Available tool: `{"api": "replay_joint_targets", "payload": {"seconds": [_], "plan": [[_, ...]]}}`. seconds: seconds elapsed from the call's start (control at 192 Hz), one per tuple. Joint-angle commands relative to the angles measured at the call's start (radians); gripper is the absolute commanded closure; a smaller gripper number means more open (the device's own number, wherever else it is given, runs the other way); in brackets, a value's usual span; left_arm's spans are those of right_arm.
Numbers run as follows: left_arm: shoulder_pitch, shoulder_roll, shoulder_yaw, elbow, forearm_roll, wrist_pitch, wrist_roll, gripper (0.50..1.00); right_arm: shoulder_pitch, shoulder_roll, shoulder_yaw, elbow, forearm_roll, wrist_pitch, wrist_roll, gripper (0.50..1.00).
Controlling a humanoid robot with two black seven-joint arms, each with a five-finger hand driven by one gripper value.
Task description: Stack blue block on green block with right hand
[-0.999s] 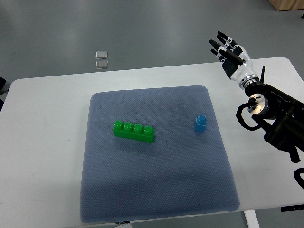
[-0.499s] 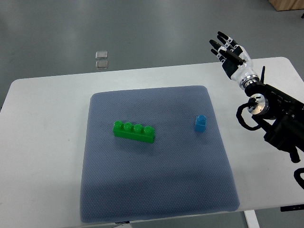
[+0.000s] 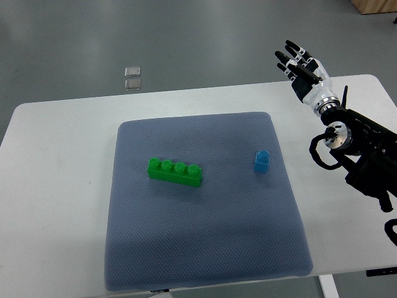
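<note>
White tabletop [image 3: 62, 186] carries everything, and the middle of it is covered by a grey-blue mat [image 3: 205, 248]. On the mat lie the two pieces that matter: the green block [image 3: 175, 172], a long brick with four studs, sits a little left of centre and slightly skewed, and the blue block [image 3: 262, 161], a small single-stud piece, stands upright near the mat's right edge, well apart from the green one.

The right hand [image 3: 302, 72] is raised over the far right corner of the table, fingers spread wide and holding nothing; its dark arm [image 3: 360, 149] comes in from the right edge. The left arm does not show.

The step in hand looks like the reach for the blue block, so nothing of the stacking is done yet. To do it well, the hand should come down and toward the robot until it is above the blue piece, then close from the sides low on its body, leaving the bottom free to seat. Because the green brick lies at an angle, the blue piece should be turned to match that angle and pressed straight down over one stud.

Nothing lies between the two blocks. Beyond the table, two small pale squares [image 3: 133, 77] lie on the grey floor [image 3: 205, 37], out of the way.
</note>
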Motion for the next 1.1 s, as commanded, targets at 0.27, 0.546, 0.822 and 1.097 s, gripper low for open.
{"api": "replay_joint_targets", "payload": {"seconds": [0.27,0.546,0.822,1.097], "plan": [[0.000,0.000,0.000,0.001,0.000,0.000,0.001,0.500,0.003,-0.014,-0.019,0.014,-0.002,-0.004,-0.001,0.587],[0.000,0.000,0.000,0.001,0.000,0.000,0.001,0.500,0.026,-0.090,-0.023,0.064,-0.186,0.004,-0.002,0.587],[0.000,0.000,0.000,0.001,0.000,0.000,0.001,0.500,0.030,-0.212,-0.088,0.213,-0.569,0.024,-0.002,0.587],[0.000,0.000,0.000,0.001,0.000,0.000,-0.001,0.500,0.088,-0.296,-0.111,0.307,-1.039,0.102,-0.001,0.587]]}}
